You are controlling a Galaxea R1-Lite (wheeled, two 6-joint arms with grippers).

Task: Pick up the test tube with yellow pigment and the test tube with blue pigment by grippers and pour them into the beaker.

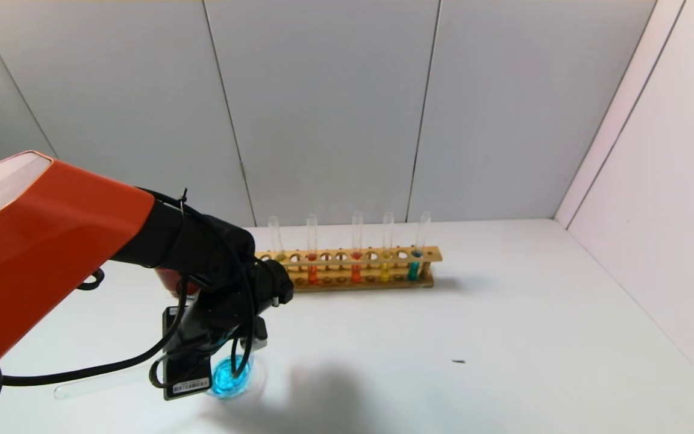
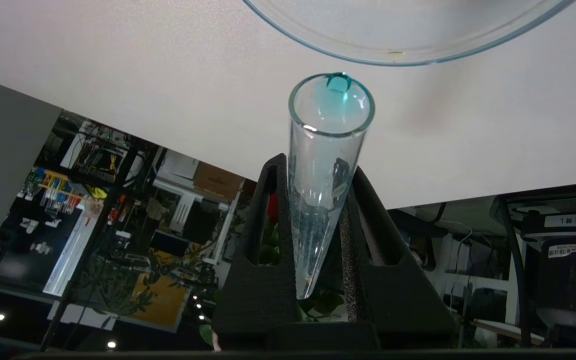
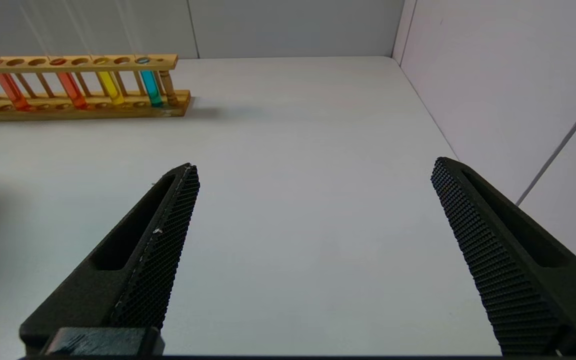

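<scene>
The left gripper [image 2: 318,200] hangs low over the near-left part of the table [image 1: 503,337], its fingers [image 2: 268,240] closed on the blue tube [image 2: 325,165]. In the left wrist view that tube is nearly drained, with only a cyan drop at its open mouth, which points toward the rim of the beaker [image 2: 403,50] just beyond it, not touching. In the head view the beaker [image 1: 232,375] sits close to the near table edge, under the gripper's cables, with bright blue liquid in it. Just left of it the clear held tube [image 1: 94,383] sticks out to the left, one end passing under the gripper's tagged body [image 1: 187,367]. Behind the arm a bit of the red cup [image 1: 169,280] shows.

The right gripper [image 3: 313,215] does not appear in the head view; its own camera shows the fingers [image 3: 163,240] spread wide with nothing between them, above bare table, with the right wall [image 3: 493,75] close alongside.

Right of the beaker the tabletop lies open out to the right wall, with only a small dark speck [image 1: 458,361] on it. Farther back the wooden rack [image 1: 359,265] stands parallel to the back wall and short of it, holding five tubes: pale yellow [image 1: 276,244] at the left end, two orange-red, a golden one and a teal one [image 1: 416,256] at the right end.
</scene>
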